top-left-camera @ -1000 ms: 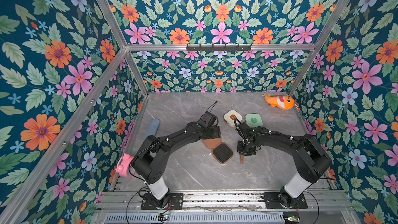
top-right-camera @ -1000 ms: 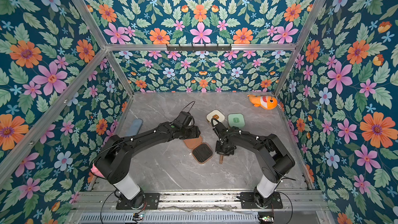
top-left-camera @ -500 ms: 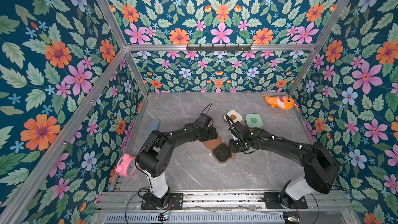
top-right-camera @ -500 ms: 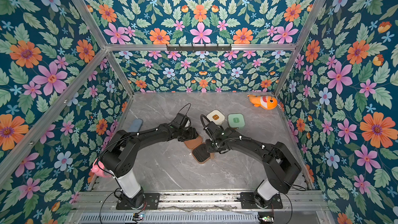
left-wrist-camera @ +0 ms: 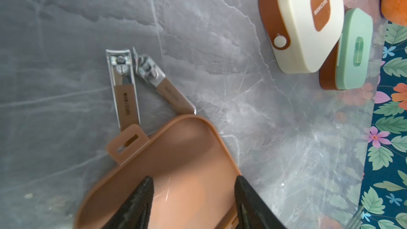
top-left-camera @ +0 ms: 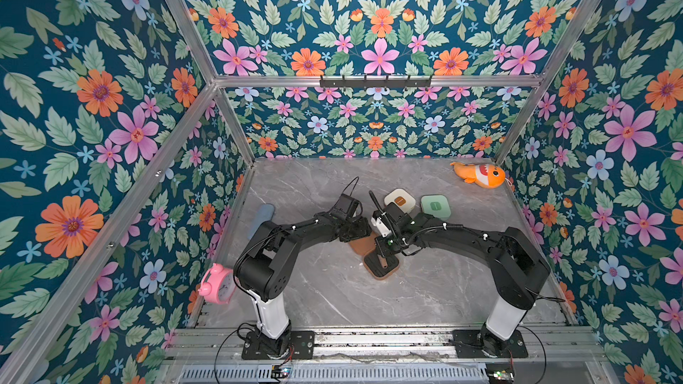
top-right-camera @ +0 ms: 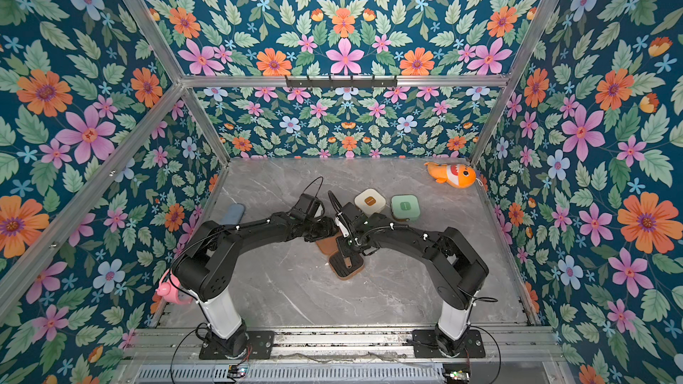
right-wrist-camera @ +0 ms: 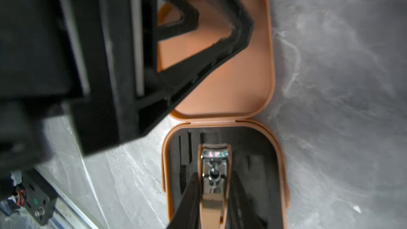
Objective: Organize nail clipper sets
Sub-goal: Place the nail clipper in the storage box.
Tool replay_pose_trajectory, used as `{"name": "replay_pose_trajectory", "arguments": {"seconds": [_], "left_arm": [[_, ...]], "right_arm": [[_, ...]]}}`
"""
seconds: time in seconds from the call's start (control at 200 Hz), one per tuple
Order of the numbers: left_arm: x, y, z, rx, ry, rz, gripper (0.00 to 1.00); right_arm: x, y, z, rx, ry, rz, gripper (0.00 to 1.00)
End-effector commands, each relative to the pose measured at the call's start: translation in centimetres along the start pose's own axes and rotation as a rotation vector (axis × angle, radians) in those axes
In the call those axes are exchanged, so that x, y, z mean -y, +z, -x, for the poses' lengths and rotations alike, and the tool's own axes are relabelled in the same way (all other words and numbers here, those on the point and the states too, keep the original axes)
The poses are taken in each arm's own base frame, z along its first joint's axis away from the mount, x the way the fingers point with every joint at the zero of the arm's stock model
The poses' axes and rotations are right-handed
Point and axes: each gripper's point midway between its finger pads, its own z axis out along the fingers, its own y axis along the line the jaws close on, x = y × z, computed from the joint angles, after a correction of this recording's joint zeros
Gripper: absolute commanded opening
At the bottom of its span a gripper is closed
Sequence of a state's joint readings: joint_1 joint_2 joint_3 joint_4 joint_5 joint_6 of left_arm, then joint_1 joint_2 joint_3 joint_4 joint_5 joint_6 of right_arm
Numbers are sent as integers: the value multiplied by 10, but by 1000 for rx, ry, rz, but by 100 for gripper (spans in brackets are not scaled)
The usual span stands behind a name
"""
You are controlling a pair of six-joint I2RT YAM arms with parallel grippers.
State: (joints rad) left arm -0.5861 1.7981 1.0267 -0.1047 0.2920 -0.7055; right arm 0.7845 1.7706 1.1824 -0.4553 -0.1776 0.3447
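Brown case [top-left-camera: 382, 265] lies open near the middle of both top views, its lid [top-left-camera: 364, 245] flat on the table [top-left-camera: 332, 301], just above and left of its black tray [right-wrist-camera: 259, 172]. One clipper [right-wrist-camera: 212, 203] is held lengthwise over the tray, and the slots beside it are bare foam. The right gripper [right-wrist-camera: 214, 175] is closed narrowly on that clipper, with a finger against each long side. The lid's inner face is bare plastic. The left gripper [left-wrist-camera: 193, 179] hangs over it with its jaws about half spread and nothing between them; whether the tips touch the lid cannot be told.

Just past the lid's latch tab [left-wrist-camera: 127, 142], a square-headed clipper [left-wrist-camera: 123, 93] and a slant-headed clipper [left-wrist-camera: 163, 84] lie on the bare table. Their heads are close together and their handle ends reach the tab and the lid's rim. That makes three clippers in sight: one held over the tray, two loose.

Three cases are in sight: the brown one open, and a cream case [top-left-camera: 399, 201] and a green case [top-left-camera: 435, 206], both shut, side by side just above and right of centre in the top views.

Further out, one blue oblong case [top-left-camera: 260, 217] lies left of centre, one pink clock [top-left-camera: 218, 284] stands at the table's lower left, and one orange toy fish [top-left-camera: 480, 175] lies in its upper right corner
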Motion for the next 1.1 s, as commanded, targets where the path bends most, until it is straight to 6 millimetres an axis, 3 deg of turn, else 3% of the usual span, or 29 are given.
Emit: {"name": "replay_pose_trajectory", "arguments": {"seconds": [0.0,0.22,0.68,1.095], "left_arm": [[-1,1,0,-3,-5,-5,62],[-7,4,-1,-12,-16,5,61],[-20,10,-8,-33,-27,39,59],[-20,13,-9,-39,-22,32,58]], "right_arm": [[-6,4,-2,-4,-43,22,13],[-6,15,-17,-43,-76,-7,13],[4,19,-45,-99,-92,-29,13],[-6,-1,-9,41,-121,-33,12]]}}
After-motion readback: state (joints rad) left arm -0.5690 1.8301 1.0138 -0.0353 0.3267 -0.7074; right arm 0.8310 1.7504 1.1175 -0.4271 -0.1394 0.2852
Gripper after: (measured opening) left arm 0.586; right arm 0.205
